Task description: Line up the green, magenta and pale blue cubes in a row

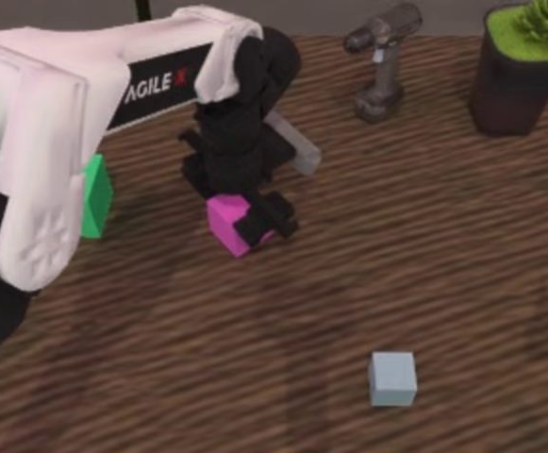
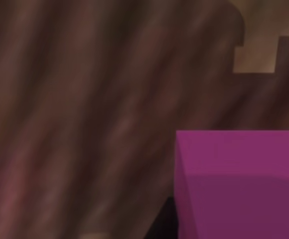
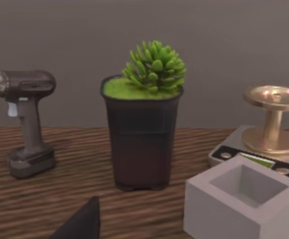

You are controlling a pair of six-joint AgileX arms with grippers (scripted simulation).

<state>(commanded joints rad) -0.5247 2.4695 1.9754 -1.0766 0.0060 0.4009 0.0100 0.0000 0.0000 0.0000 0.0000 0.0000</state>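
In the top view my left gripper (image 1: 242,215) hangs left of the table's middle, shut on the magenta cube (image 1: 228,223). Up close in the left wrist view, the magenta cube (image 2: 239,184) has one dark finger (image 2: 165,221) pressed against its side. The green cube (image 1: 96,193) stands to its left, partly hidden behind my left arm. By itself near the front, right of the middle, sits the pale blue cube (image 1: 392,378). My right gripper (image 3: 127,233) is outside the top view; one dark fingertip (image 3: 84,221) shows in the right wrist view, with nothing held.
A grey power drill (image 1: 384,61) stands at the back. A dark pot with a green plant (image 1: 523,71) is at the back right. The right wrist view shows an open grey box (image 3: 243,199) and a scale carrying a gold spool (image 3: 271,119).
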